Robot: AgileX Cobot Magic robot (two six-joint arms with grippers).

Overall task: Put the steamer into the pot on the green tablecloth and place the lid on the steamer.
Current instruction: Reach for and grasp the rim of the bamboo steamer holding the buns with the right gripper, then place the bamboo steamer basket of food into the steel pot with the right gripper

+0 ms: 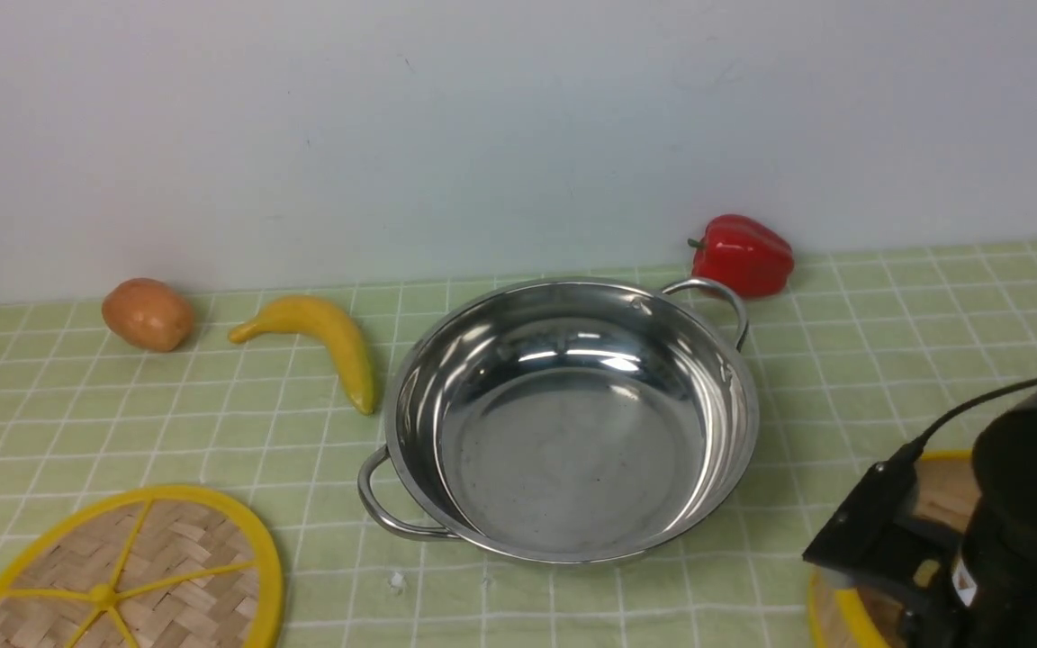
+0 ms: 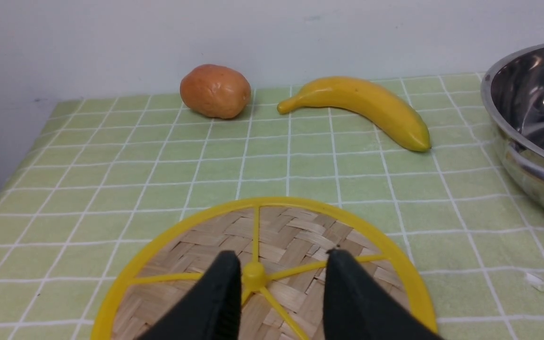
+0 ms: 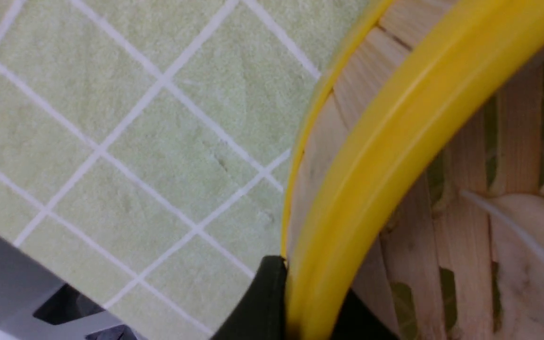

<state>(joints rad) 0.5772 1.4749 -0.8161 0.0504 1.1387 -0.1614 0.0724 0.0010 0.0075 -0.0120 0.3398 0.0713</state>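
Note:
The shiny steel pot (image 1: 419,405) stands empty in the middle of the green tablecloth (image 1: 888,360). The woven lid (image 1: 122,576) with its yellow spokes lies flat at the front left. My left gripper (image 2: 281,264) hovers part open short of it, pointing nearly level, not pressing it. The steamer (image 1: 942,495) sits at the front right, mostly hidden by my right arm (image 1: 1032,522). My right gripper (image 3: 310,302) is shut on the steamer's yellow rim (image 3: 395,141), one finger outside the wall and one inside. A pale bun (image 3: 527,245) lies on the slats.
A potato (image 1: 148,313) and a banana (image 1: 325,346) lie to the pot's far left. A red pepper (image 1: 743,255) sits by the back wall, just beyond the pot's far handle (image 1: 716,297). A small clear scrap (image 1: 395,582) lies before the pot.

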